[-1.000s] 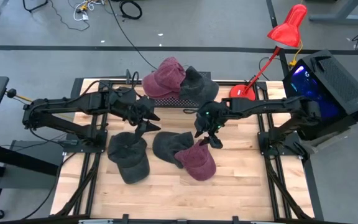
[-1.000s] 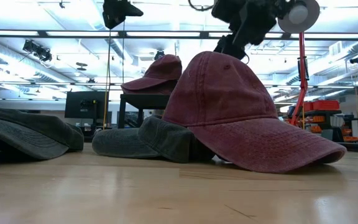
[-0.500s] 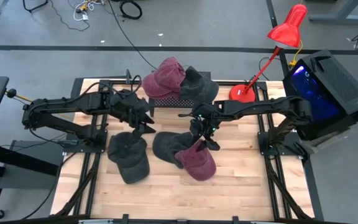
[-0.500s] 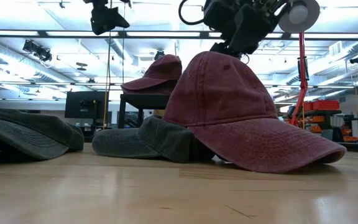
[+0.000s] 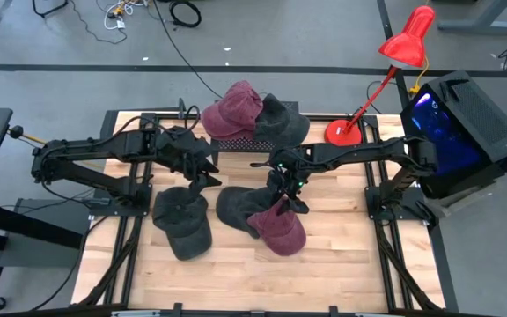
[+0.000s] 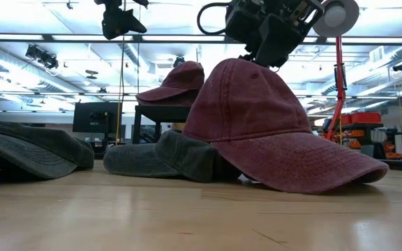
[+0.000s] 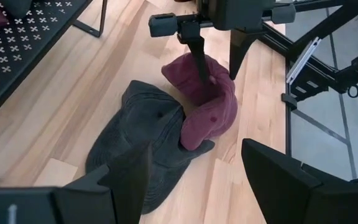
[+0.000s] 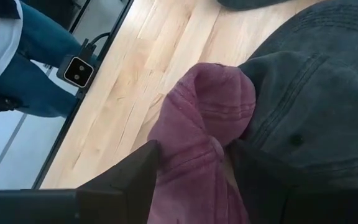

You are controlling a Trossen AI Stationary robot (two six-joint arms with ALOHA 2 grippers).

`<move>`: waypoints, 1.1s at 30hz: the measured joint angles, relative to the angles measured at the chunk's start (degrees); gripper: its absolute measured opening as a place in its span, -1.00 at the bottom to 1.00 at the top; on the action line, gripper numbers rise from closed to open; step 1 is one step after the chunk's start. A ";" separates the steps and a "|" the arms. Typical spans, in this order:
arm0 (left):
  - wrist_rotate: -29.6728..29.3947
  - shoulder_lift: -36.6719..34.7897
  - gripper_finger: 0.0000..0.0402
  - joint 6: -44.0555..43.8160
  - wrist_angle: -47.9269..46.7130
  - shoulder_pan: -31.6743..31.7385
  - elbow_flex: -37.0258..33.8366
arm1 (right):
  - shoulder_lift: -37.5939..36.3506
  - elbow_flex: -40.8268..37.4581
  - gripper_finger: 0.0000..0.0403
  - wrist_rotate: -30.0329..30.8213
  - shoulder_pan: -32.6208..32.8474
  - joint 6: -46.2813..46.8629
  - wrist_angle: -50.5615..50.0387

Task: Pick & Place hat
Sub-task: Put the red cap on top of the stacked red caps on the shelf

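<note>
Maroon hat [image 5: 278, 227] lies on the table, overlapping a grey hat [image 5: 238, 206]. The right gripper [image 5: 290, 195] straddles its crown, fingers apart either side; it looks not yet pinched. Close squarely on maroon fabric only. The left gripper [image 5: 202, 173] hovers open nearby.

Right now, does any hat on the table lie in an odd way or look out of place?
Yes. The maroon hat lies partly on top of a grey hat at the table's middle, so the two overlap. The right tool is open astride its crown, which looks bunched up. Another grey hat lies alone, flat.
</note>
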 joint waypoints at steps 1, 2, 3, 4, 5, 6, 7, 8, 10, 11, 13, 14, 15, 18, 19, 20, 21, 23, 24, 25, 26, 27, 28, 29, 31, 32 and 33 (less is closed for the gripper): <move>0.00 0.00 0.26 -0.04 -0.01 0.00 0.00 | 0.00 0.00 -0.01 0.02 0.00 0.02 0.00; 0.00 0.00 0.26 -0.03 -0.01 0.00 0.00 | 0.00 0.00 -0.06 0.00 0.00 0.02 -0.02; 0.00 0.00 0.27 -0.03 -0.01 0.00 0.00 | 0.00 0.00 -0.12 -0.01 0.00 0.04 0.00; 0.00 0.00 0.26 -0.03 -0.01 0.00 0.00 | 0.00 0.00 -0.18 0.02 0.00 0.04 0.00; 0.00 0.00 0.26 -0.03 -0.01 0.00 0.00 | 0.00 0.00 -0.25 0.02 0.00 0.26 -0.02; 0.00 0.00 0.27 -0.03 -0.01 0.00 0.00 | 0.00 0.00 -0.32 0.07 0.00 0.42 -0.02; 0.00 0.00 0.27 -0.01 -0.01 0.00 0.00 | 0.00 0.00 -0.40 0.07 0.00 0.43 0.00; 0.00 0.00 0.26 -0.02 -0.01 0.00 0.00 | 0.00 0.00 -0.48 0.06 0.00 0.46 -0.02; 0.01 -0.01 0.27 -0.01 -0.01 0.00 0.00 | 0.00 0.00 -0.63 0.08 0.00 0.97 0.02; 0.01 -0.14 0.26 -0.02 -0.03 0.00 0.00 | 0.00 0.00 -0.70 0.08 0.00 1.16 0.04; 0.02 -0.56 0.26 -0.03 -0.07 0.00 0.00 | 0.00 0.00 -0.82 0.10 0.00 1.50 0.04; 0.02 -0.86 0.26 -0.03 0.12 0.00 0.00 | 0.00 0.00 -0.87 0.10 0.00 1.54 0.04; 0.02 -1.14 0.27 -0.03 0.01 0.00 0.00 | 0.00 0.00 -0.91 0.10 0.00 1.86 0.07; 0.02 -2.34 0.27 -0.06 0.16 0.00 0.00 | 0.00 0.00 -0.95 0.10 0.04 2.00 0.05; 0.02 -2.90 0.26 -0.06 0.13 0.00 0.00 | 0.00 0.00 -0.95 0.08 0.04 2.45 0.07; 0.02 -3.54 0.26 -0.16 0.19 0.00 0.00 | 0.00 0.00 -0.95 0.06 0.04 2.96 0.07; 0.02 -4.13 0.26 -0.44 0.20 0.00 0.00 | 0.00 0.00 -0.95 0.07 0.04 3.60 0.07; 0.02 -5.26 0.26 -1.54 0.36 0.00 0.02 | 0.00 0.00 -0.95 -0.07 0.04 4.79 0.07; 0.00 -5.83 0.26 -1.54 0.30 0.00 0.00 | -0.06 0.00 -0.95 -0.07 0.06 5.25 0.04; 0.02 -6.42 0.26 -1.56 0.40 0.00 0.00 | -0.17 0.00 -0.96 -0.22 0.13 5.58 0.00; 0.01 -6.98 0.26 -1.56 0.69 0.00 0.02 | -0.35 0.00 -0.96 -0.70 0.15 6.00 0.02; 0.01 -7.57 0.26 -1.56 0.78 0.00 0.02 | -0.60 0.00 -0.96 -1.26 0.20 6.63 0.02; 0.01 -8.14 0.26 -1.55 0.73 0.00 0.02 | -0.87 0.00 -0.96 -1.75 0.31 7.31 0.02; 0.02 -8.58 0.26 -1.51 0.85 0.00 0.03 | -1.23 0.00 -0.96 -2.12 0.43 8.16 -0.03; 0.02 -9.53 0.26 -1.51 0.86 0.00 0.04 | -2.34 0.00 -0.97 -2.59 0.72 9.31 -0.57; 0.00 -9.94 0.26 -1.45 0.89 0.00 0.04 | -3.16 0.00 -0.97 -2.79 0.93 9.79 -0.52; 0.00 -10.45 0.26 -1.06 0.89 0.00 0.04 | -4.03 0.00 -0.97 -2.89 1.14 10.60 -0.46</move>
